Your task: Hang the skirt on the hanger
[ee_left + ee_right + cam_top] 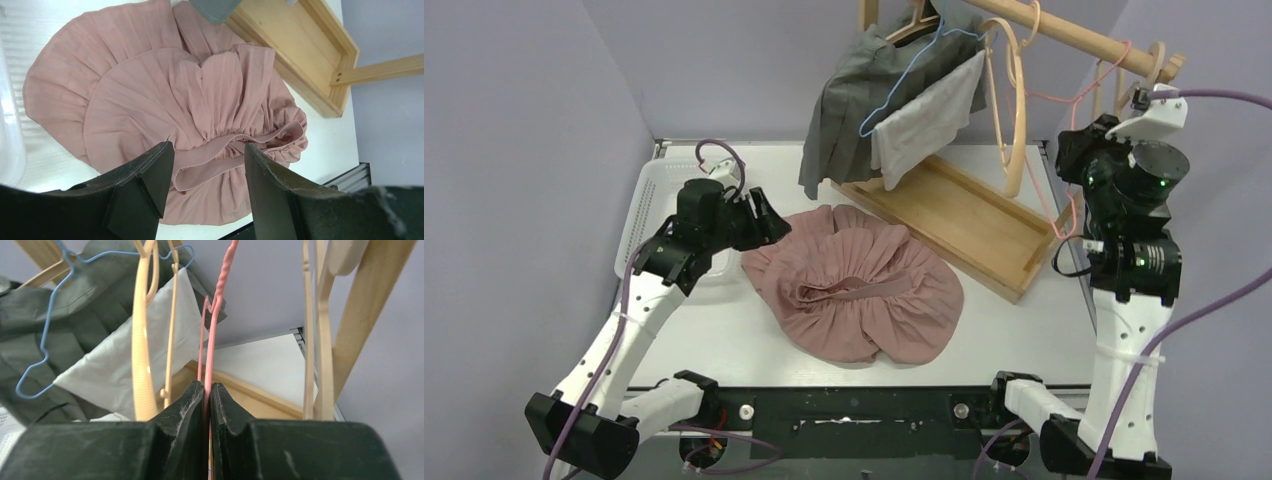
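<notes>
A pink pleated skirt (856,283) lies crumpled on the white table, its elastic waistband (235,152) facing up. My left gripper (764,215) is open and empty, hovering above the skirt's left edge; in the left wrist view (207,152) the waistband shows between the jaws, below them. My right gripper (207,390) is shut on a thin pink wire hanger (215,315) that hangs from the wooden rail (1074,35) at the back right. In the top view the right gripper (1079,150) is up by the rack and the pink hanger (1064,100) hangs to its left.
A wooden rack with a tray base (954,215) stands behind the skirt. It carries a grey garment (864,90) on a wooden hanger, a white cloth (929,115) on a blue hanger and beige hangers (1014,110). A white basket (646,205) sits at the left.
</notes>
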Robot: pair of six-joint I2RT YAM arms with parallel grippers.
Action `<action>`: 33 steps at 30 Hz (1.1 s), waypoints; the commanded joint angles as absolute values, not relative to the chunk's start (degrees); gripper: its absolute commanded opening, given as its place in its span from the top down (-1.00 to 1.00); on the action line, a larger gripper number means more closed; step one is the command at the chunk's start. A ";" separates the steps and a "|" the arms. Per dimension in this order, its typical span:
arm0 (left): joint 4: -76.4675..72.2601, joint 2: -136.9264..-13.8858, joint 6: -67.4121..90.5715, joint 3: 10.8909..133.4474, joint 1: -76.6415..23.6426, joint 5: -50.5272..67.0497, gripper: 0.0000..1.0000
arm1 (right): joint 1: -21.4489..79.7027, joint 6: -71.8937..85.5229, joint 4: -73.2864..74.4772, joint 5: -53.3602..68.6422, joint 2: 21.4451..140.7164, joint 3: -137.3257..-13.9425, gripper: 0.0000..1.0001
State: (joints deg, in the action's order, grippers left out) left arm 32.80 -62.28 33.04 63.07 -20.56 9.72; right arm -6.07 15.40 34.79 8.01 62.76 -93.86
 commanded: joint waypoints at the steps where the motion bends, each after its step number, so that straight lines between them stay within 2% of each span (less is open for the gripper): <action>1: 29.87 -60.35 31.47 67.45 -20.13 12.09 -0.07 | -5.36 14.99 36.17 11.68 54.38 -91.67 1.00; 11: 29.96 -63.46 30.50 70.31 -20.00 14.06 -0.08 | -5.36 8.43 29.98 1.36 62.68 -98.33 1.00; 21: 30.09 -64.54 30.02 70.79 -19.86 14.33 -0.09 | -5.33 1.54 18.90 4.66 58.78 -93.95 1.00; 33: 27.61 -63.12 28.01 71.45 -19.34 14.14 -0.09 | -5.40 11.38 35.56 10.71 43.59 -86.69 1.00</action>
State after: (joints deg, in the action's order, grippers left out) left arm 32.42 -65.04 30.17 68.29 -19.75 12.75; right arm -5.43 6.76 31.22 7.31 49.21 -88.09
